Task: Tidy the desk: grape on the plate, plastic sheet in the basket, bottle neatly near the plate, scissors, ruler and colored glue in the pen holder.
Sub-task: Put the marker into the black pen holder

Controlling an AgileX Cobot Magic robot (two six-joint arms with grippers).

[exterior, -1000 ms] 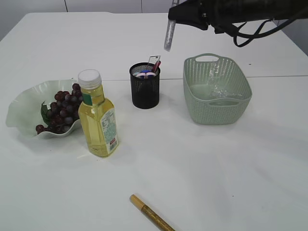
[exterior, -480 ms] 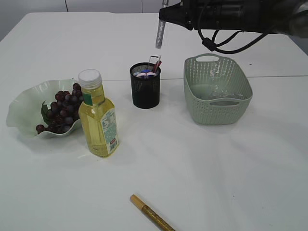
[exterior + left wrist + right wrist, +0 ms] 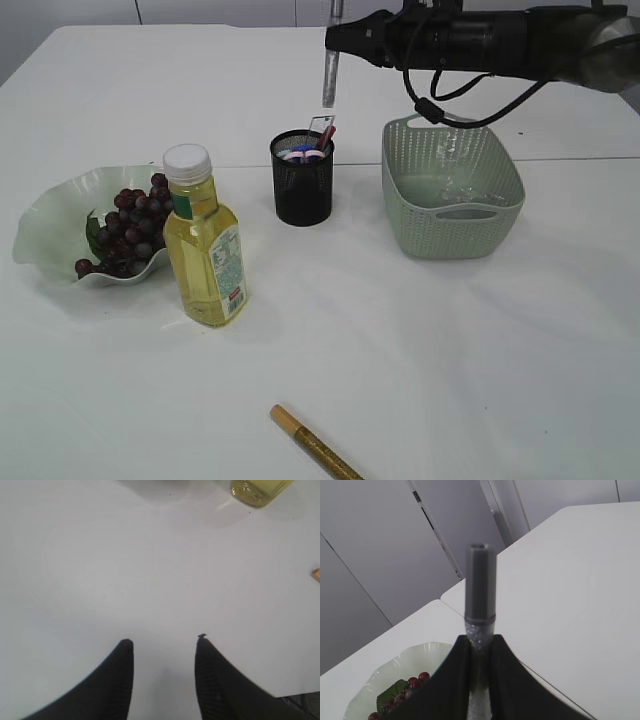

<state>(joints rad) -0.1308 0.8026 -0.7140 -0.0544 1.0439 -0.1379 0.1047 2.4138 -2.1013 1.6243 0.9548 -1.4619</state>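
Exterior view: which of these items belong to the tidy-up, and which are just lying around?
Job items:
silver glue pen in right gripper
pen holder
gold glue pen
bottle
grapes
plate
basket
plastic sheet, faint

Lying about:
nothing visible

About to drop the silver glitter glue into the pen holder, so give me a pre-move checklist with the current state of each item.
1. Grip: the right hand is shut on the silver glitter glue tube: ok.
2. Tube attitude: hangs near upright in the exterior view: ok.
3. Alignment: the tube appears roughly over the black mesh pen holder, slightly right; depth unclear: cannot tell.
4. Room in the holder: scissors and other items already stand inside; free space uncertain: cannot tell.
5. Left hand: open, empty, over bare table, away from the holder: ok.
6. Gold glitter glue tube lies on the table, not in the holder: not ok.
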